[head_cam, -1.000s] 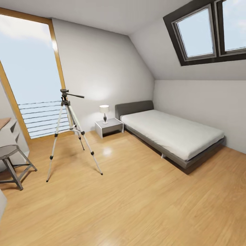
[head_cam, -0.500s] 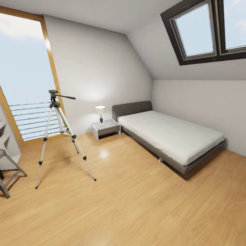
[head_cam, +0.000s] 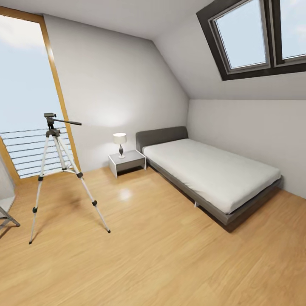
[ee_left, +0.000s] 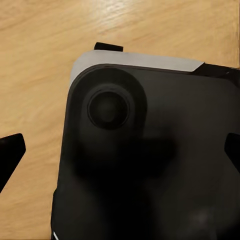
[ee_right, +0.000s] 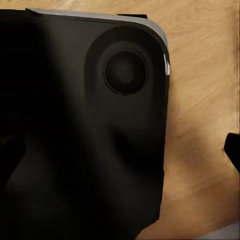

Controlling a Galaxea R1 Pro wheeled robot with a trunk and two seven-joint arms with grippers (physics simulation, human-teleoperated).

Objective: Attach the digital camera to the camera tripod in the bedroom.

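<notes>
Left fingers (ee_left: 10, 155) and right fingers (ee_right: 232, 150) show only as dark tips wide apart, holding nothing, above the robot's dark base (ee_left: 150, 165). Tripod (head_cam: 57, 170) stands upright, well left of the bed (head_cam: 208, 170), beside the window (head_cam: 25, 97). Camera location: cannot tell. Nearer arm: cannot tell.

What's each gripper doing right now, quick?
Left gripper: open, holding nothing; fingertips spread wide over the robot's black base.
Right gripper: open, holding nothing, also over the base.
</notes>
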